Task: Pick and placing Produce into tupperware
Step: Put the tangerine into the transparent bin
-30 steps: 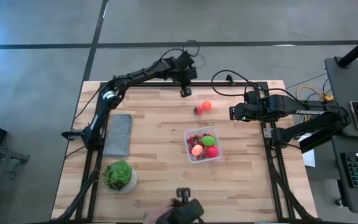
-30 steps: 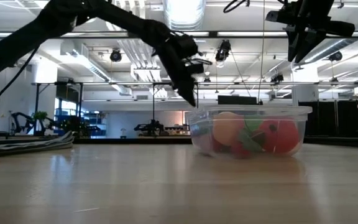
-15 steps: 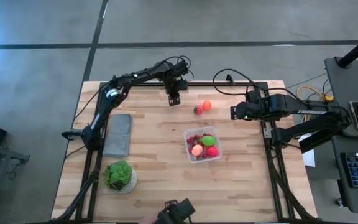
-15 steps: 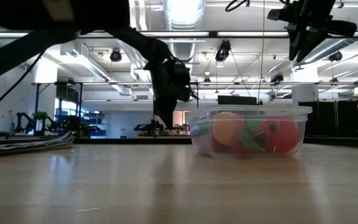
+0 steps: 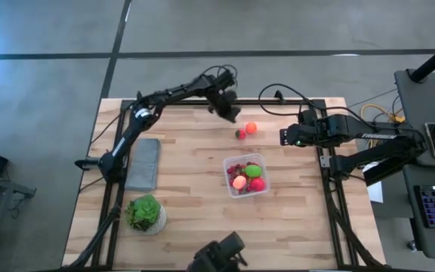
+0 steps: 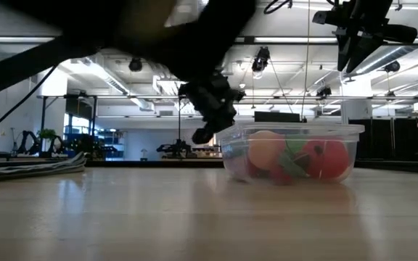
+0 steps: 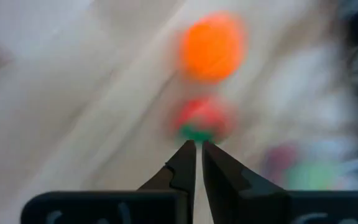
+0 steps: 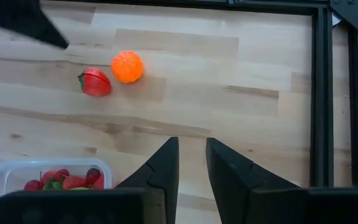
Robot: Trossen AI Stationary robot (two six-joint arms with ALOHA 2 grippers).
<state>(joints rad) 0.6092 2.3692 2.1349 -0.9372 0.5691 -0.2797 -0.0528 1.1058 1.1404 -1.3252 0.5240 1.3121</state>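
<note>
On the wooden bench [image 5: 195, 219], nearest to the front edge, a leafy green head in a white bowl [image 5: 145, 213] stood at the left side, and a flat grey slab [image 5: 143, 162] lay a little farther back beside the left frame. Toward the middle of the bench stood the clear tupperware [image 5: 246, 175], which already held several pieces of produce: a green one, a peach-pink one, a red one and some small red berries. Farther back, two pieces lay on the bare wood, a red strawberry [image 5: 241, 134] and an orange fruit [image 5: 251, 128], just beside each other. The right gripper [image 8: 192, 158] was hanging over the bench to the right of these two, with its fingers only slightly apart and nothing between them. The left gripper [image 5: 232, 115] was at the far side of the bench, near the strawberry and the orange fruit, pointing at them; its fingers [image 7: 183, 163] were pressed together and held nothing.
</note>
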